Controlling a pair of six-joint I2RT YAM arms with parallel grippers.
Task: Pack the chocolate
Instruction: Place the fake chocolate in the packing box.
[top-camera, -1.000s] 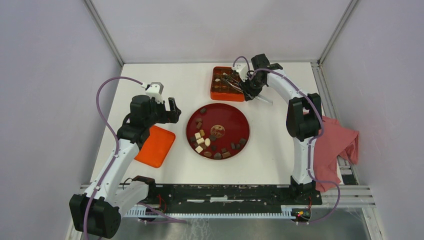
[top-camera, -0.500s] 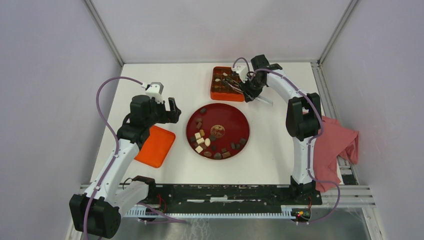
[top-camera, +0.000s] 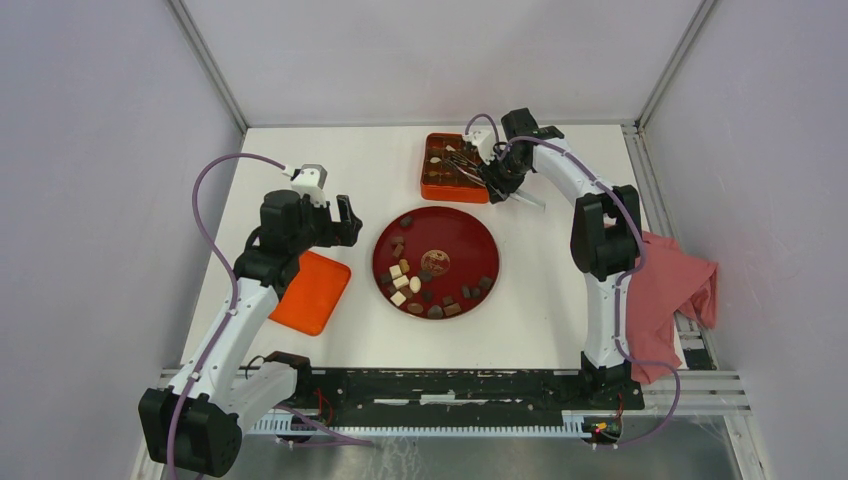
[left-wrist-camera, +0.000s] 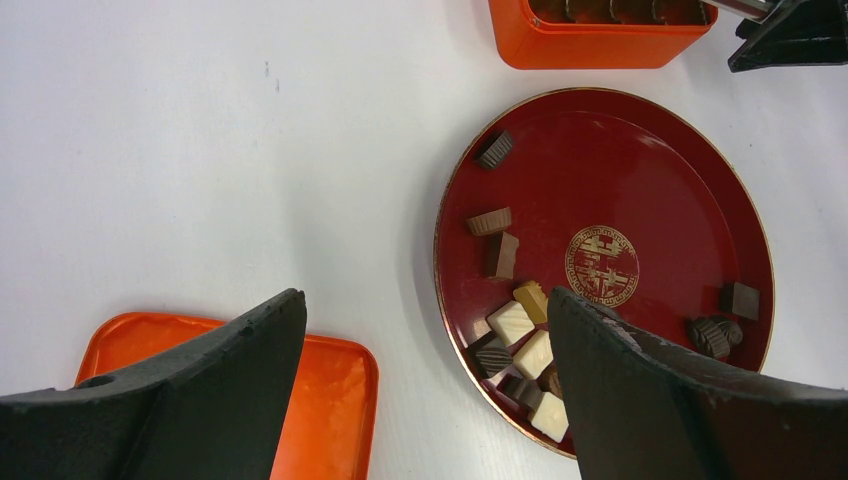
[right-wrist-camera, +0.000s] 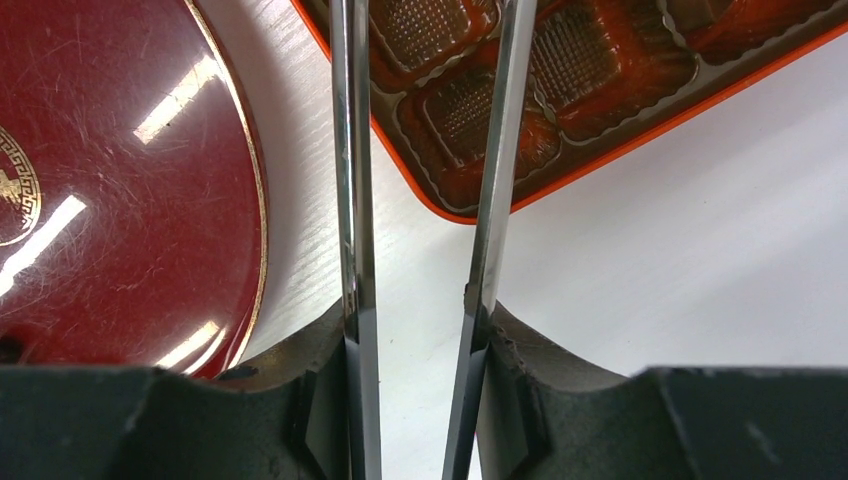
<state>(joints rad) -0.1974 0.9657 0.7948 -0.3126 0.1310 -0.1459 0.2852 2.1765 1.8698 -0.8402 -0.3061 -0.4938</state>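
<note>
- White table (top-camera: 300, 160), grey walls (top-camera: 100, 150): the chocolate (top-camera: 400, 283) lies on the red plate (top-camera: 470, 225) mid-table.
- Left wrist: left gripper (left-wrist-camera: 425, 300) gapes wide above the tabletop, beside the plate.
- Right wrist: right gripper (right-wrist-camera: 420, 325) clamps metal tweezers (right-wrist-camera: 350, 150) over the orange box (right-wrist-camera: 600, 147).

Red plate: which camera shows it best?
The top camera: the whole red plate shows, with the chocolates on it. The left wrist camera is closer, but a finger covers part. The right wrist camera catches only one side.
</note>
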